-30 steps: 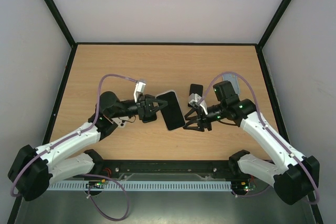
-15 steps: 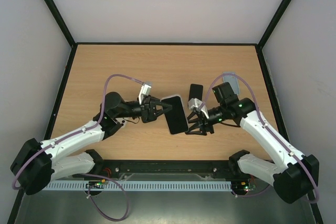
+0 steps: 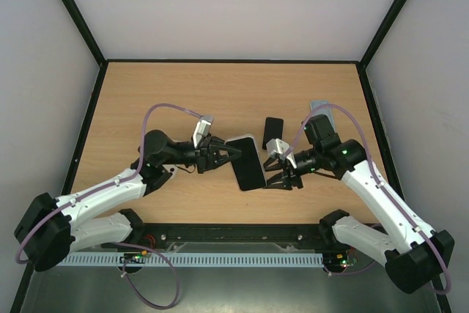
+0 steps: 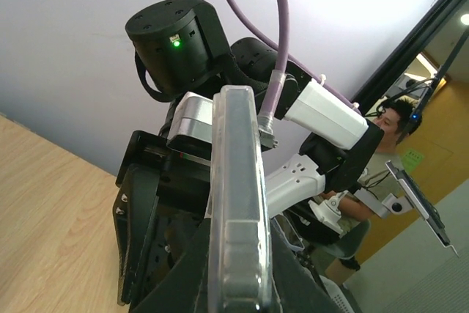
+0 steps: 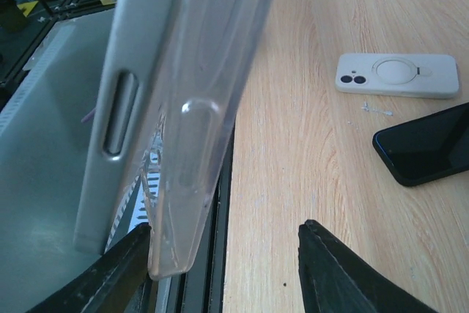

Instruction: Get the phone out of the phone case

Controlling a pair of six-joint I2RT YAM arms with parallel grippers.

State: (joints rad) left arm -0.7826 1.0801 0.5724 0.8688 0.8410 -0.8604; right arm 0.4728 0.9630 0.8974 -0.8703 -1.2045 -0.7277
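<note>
Swung slightly nearer the right gripper (image 3: 280, 172) since a second before, the phone (image 3: 249, 163) sat pinched by one edge in the closed left gripper (image 3: 222, 153), still partly inside the phone case (image 5: 209, 71). Peeling had begun, I judged: the right fingers (image 5: 337, 273) stood half apart, holding nothing, and next needed to close on the case lip. Only the right wrist view showed that clear lip lying between them

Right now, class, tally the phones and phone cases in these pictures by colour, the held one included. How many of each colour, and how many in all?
Clear-cased silver phone, held off the table: 1
Black phones, flat on the table: 2
Beige case, flat on the table: 1
Grey phone or case, flat on the table: 1
Total: 5
</note>
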